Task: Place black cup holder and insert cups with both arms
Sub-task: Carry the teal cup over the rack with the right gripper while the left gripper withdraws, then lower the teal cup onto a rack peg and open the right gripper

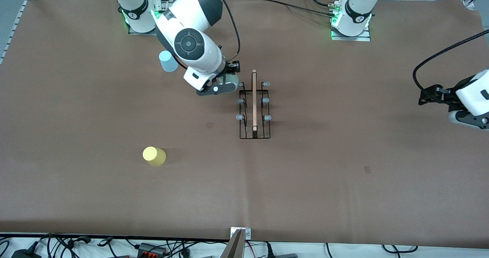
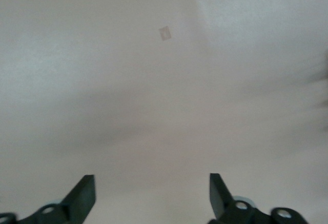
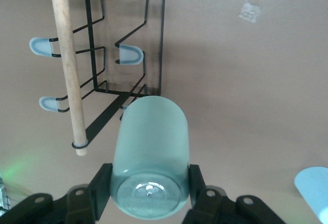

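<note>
No readable text, label, brand, number or sign shows in any view.

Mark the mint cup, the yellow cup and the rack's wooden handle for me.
mint cup (image 3: pixel 149 152): right wrist view, on its side wall between the gripper's fingers.
yellow cup (image 1: pixel 154 155): front view, on its upturned base.
wooden handle (image 1: pixel 254 99): front view, mid-length of the rod.

left arm (image 1: pixel 471 101) cut off at edge
</note>
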